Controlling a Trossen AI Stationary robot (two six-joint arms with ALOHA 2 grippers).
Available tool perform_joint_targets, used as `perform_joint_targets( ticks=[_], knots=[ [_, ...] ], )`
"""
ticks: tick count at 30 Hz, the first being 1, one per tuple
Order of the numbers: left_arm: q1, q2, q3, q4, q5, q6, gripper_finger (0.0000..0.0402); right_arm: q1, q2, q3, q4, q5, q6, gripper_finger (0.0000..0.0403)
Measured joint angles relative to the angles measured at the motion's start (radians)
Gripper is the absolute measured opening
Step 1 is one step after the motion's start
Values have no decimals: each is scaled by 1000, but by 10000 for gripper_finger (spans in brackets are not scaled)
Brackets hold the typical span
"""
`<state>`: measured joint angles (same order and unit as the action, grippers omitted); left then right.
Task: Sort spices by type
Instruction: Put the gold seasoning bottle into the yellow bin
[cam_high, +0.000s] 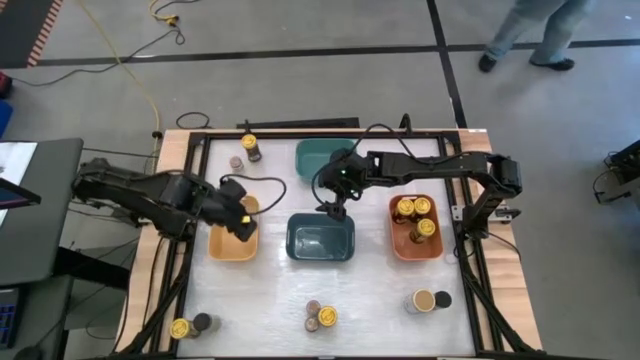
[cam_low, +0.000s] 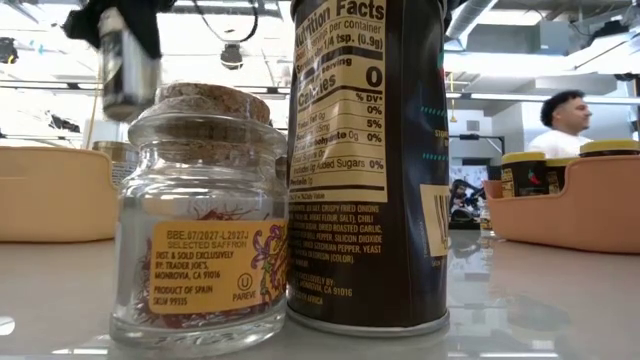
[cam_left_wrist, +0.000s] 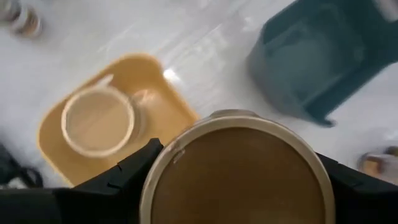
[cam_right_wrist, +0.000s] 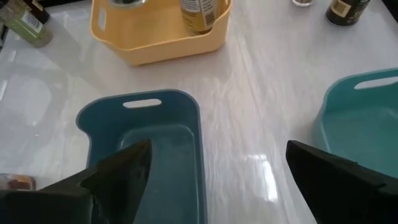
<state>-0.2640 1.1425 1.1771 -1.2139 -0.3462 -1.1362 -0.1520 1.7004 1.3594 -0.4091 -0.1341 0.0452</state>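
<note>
My left gripper (cam_high: 242, 216) hovers over the yellow bin (cam_high: 222, 246), shut on a wide tan-topped jar (cam_left_wrist: 239, 177). A second tan-topped jar (cam_left_wrist: 98, 121) stands on its base in that bin. My right gripper (cam_high: 335, 207) is open and empty above the dark-blue bin (cam_right_wrist: 149, 149). Yellow-lidded jars (cam_high: 415, 210) stand in the orange bin (cam_high: 395, 245). More jars stand on the table: two near the far edge (cam_high: 250, 148), and three groups along the near edge (cam_high: 190, 325) (cam_high: 320, 316) (cam_high: 432, 300). My left gripper pinches the wide tan-topped jar just below its lid, one finger (cam_left_wrist: 121, 177) on each side of the body. The fingers come from above, pointing down. In the low view the jar (cam_low: 128, 65) hangs upright, lifted clear above the yellow bin (cam_low: 45, 195).
The teal bin (cam_high: 318, 155) sits beyond the dark-blue one. Close to the low camera stand a cork-topped glass jar (cam_low: 200, 220) and a tall dark jar (cam_low: 370, 170). A person (cam_high: 530, 30) walks beyond the table's far edge. Bare table lies between the bins and the near jars.
</note>
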Motion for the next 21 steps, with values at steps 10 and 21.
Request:
perform_joint_targets(
  ticks=[10,21],
  knots=[
    [-114,4,-174,33,-15,-220,279,0,0,0,-1,0,-1,398],
    [-202,4,-338,87,-60,-378,279,0,0,0,0,0,-4,398]
  ],
)
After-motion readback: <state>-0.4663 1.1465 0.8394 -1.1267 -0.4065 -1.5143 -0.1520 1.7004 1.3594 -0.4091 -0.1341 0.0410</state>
